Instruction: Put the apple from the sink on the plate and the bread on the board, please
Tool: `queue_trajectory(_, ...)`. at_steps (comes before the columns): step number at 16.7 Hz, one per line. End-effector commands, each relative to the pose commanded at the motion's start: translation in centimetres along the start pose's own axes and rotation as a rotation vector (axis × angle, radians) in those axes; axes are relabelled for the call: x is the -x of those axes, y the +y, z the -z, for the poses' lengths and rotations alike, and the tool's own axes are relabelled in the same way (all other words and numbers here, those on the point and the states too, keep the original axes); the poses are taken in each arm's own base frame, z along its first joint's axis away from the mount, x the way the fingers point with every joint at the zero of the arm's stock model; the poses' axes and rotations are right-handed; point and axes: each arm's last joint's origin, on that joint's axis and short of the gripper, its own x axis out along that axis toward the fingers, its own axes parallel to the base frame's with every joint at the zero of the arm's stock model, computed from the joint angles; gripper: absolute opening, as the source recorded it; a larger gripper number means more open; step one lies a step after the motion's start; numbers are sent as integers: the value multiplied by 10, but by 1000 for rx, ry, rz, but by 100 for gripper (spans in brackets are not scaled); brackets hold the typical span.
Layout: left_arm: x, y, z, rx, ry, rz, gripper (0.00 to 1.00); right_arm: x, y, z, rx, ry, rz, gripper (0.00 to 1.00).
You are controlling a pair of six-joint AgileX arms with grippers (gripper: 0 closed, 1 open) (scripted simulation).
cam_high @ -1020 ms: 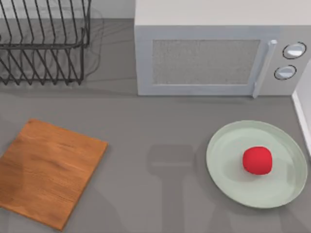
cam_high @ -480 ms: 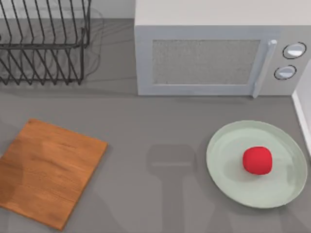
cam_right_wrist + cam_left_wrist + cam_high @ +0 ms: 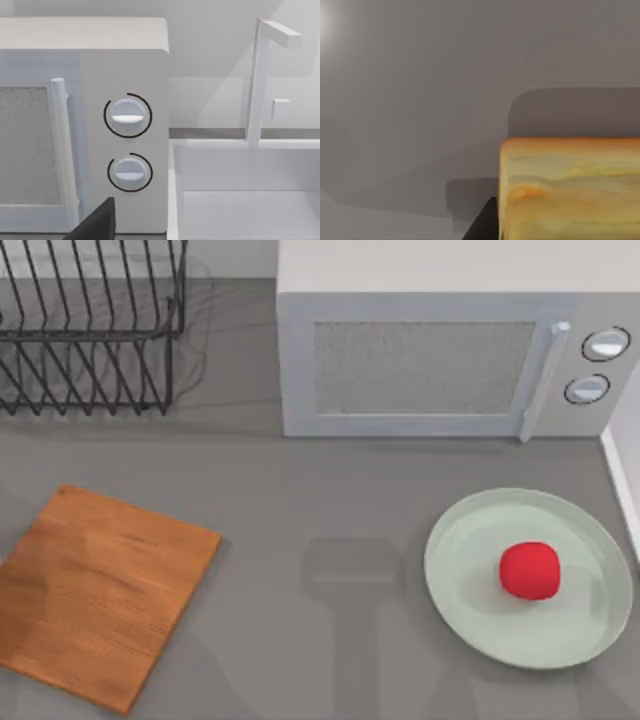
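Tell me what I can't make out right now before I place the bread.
- Bread: left wrist view, cut off by the picture's edges; whether the left claw grips it cannot be told.
- Board: top view, its left corner is cut off by the edge.
- Sink: right wrist view, its basin floor is cut off.
- Apple hides the plate beneath it.

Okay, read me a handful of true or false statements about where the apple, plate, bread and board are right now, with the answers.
1. The apple lies on the plate. True.
2. The bread rests on the board. False: in the top view the board carries nothing; the bread appears close up in the left wrist view.
3. The plate sits at the table's left. False: it is at the right, in front of the microwave.
4. A wire dish rack stands behind the board. True.
5. The microwave door is open. False: it is shut.
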Motion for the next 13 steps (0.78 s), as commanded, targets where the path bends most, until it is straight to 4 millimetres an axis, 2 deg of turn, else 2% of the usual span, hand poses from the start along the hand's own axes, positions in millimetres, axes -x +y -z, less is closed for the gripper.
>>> queue_trajectory(3, 0, 0, 0, 0, 0, 0, 0, 0, 0, 0, 0, 0, 0, 100)
queue_trajectory(6, 10, 1, -2, 3, -16, -2, 0, 0, 0, 0, 0, 0, 0, 100)
queue_trajectory(9, 34, 4, -5, 0, -15, -2, 0, 0, 0, 0, 0, 0, 0, 100)
queue_trajectory(13, 81, 2, -2, -1, 8, 16, 0, 0, 0, 0, 0, 0, 0, 100)
